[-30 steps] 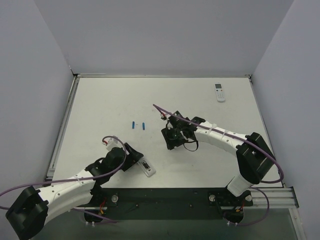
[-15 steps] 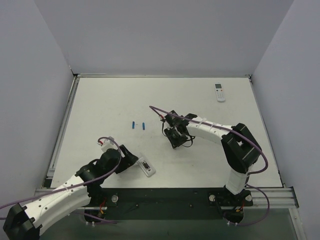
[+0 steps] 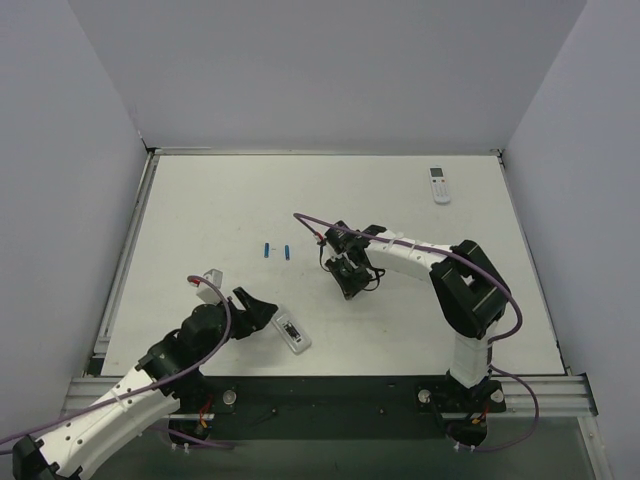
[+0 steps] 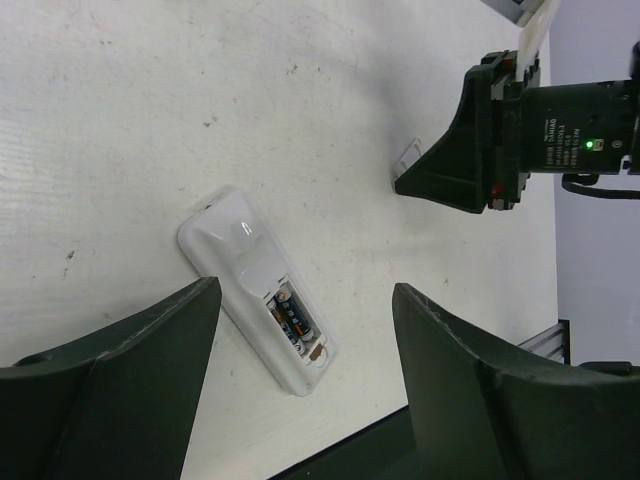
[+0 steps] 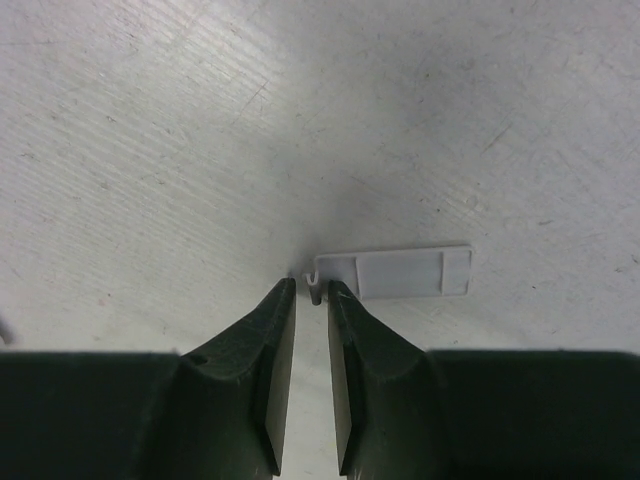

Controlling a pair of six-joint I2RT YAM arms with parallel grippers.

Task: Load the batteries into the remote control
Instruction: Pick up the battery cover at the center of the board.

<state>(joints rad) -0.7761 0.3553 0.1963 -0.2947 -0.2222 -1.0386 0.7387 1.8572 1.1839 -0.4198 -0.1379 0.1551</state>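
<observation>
The remote control (image 3: 292, 334) lies back up near the table's front edge, with its battery bay uncovered. In the left wrist view the remote (image 4: 240, 250) shows two dark cells with orange marks in that bay. My left gripper (image 3: 255, 308) (image 4: 303, 295) hangs open just left of it and touches nothing. Two blue batteries (image 3: 267, 250) (image 3: 287, 250) lie side by side mid-table. My right gripper (image 3: 347, 285) (image 5: 312, 290) points down at a flat white battery cover (image 5: 400, 272). Its fingers stand a narrow gap apart with the cover's small clip between their tips.
A second white remote (image 3: 438, 184) with a small screen lies face up at the back right. Grey walls close the table on three sides. A metal rail (image 3: 540, 385) runs along the near edge by the arm bases.
The right gripper's fingers have drawn close together over the cover's clip. The left arm has risen a little beside the remote, still open.
</observation>
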